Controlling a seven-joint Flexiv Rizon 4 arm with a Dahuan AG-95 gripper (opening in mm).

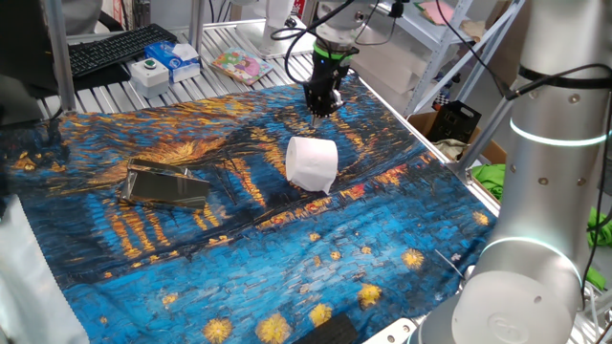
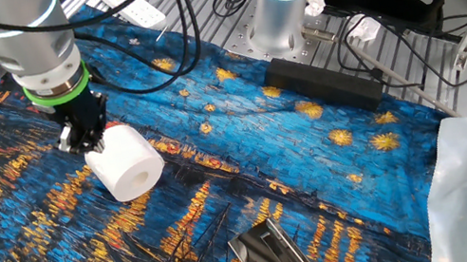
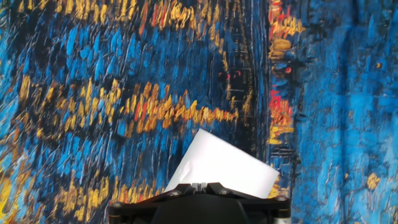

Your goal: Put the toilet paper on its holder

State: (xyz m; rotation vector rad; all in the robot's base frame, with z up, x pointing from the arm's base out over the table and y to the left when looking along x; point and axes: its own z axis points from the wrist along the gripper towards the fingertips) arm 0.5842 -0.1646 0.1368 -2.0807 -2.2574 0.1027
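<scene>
A blue-and-gold painted cloth point(image 1: 239, 191) covers the table, shelving point(image 1: 449, 38) behind.

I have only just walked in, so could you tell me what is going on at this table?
A robot arm is working on getting the toilet paper onto the holder. Its pincer hangs right by the white roll, at its far side in one fixed view, but it does not grip it. The roll lies on the blue and gold painted cloth. The shiny metal holder lies flat on the same cloth, well apart from the roll, so the roll is not yet mounted.
</scene>
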